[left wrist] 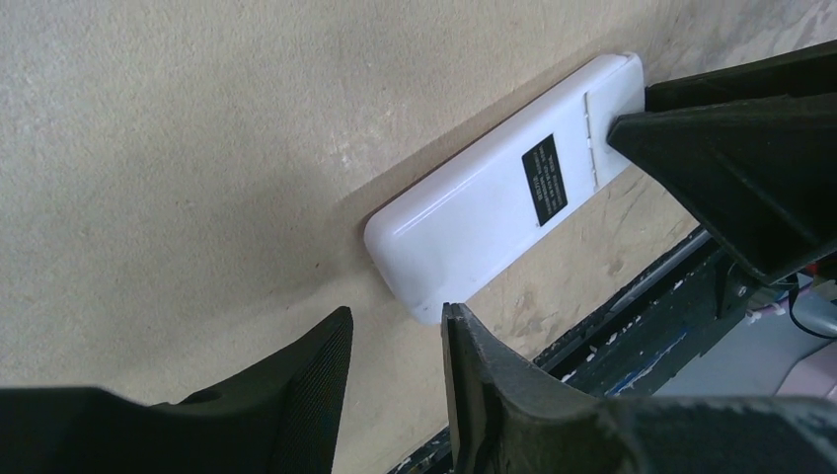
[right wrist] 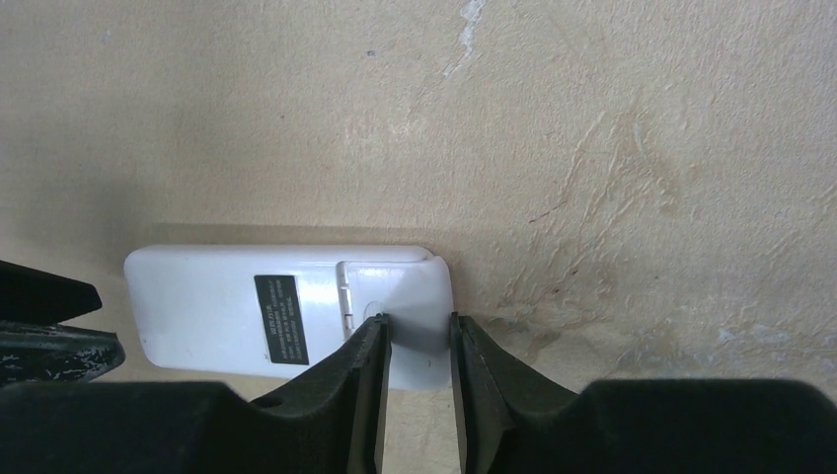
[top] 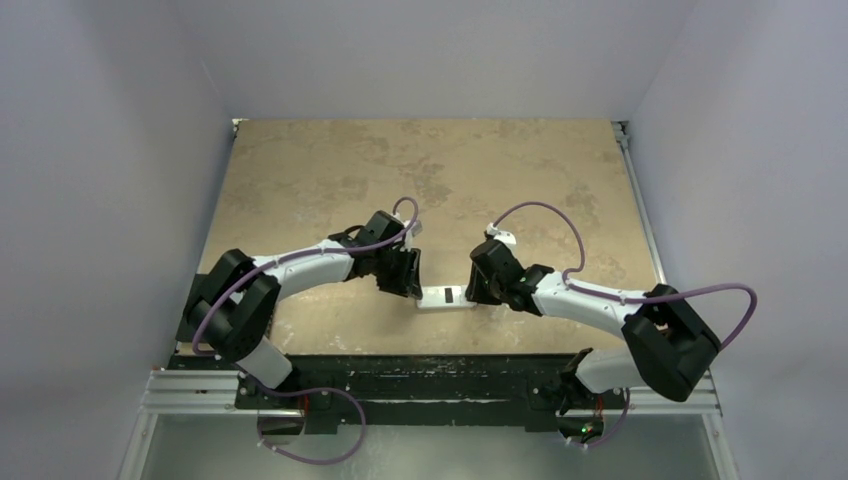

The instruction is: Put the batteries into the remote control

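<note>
Tan table [top: 330, 170]. R gripper [right wrist: 419, 324]: fingers closed on the remote [right wrist: 197, 306] at its hatch end, clamping it. L gripper [left wrist: 395, 314]: fingers apart, empty, just off the opposite end. Remote lies back-up btwn both, near the table's front edge, long axis left-right.

The table [top: 420, 170] is a tan, mottled board, blotched darker in patches. Pale lavender walls [top: 430, 50] box it in at the far side and on both flanks. A thin metal track [top: 640, 200] runs along its right edge. At its near edge lies a black strip [top: 420, 372] flecked with white, then an aluminium rail [top: 200, 392]. A white scuff [right wrist: 472, 12] marks the tabletop.
</note>
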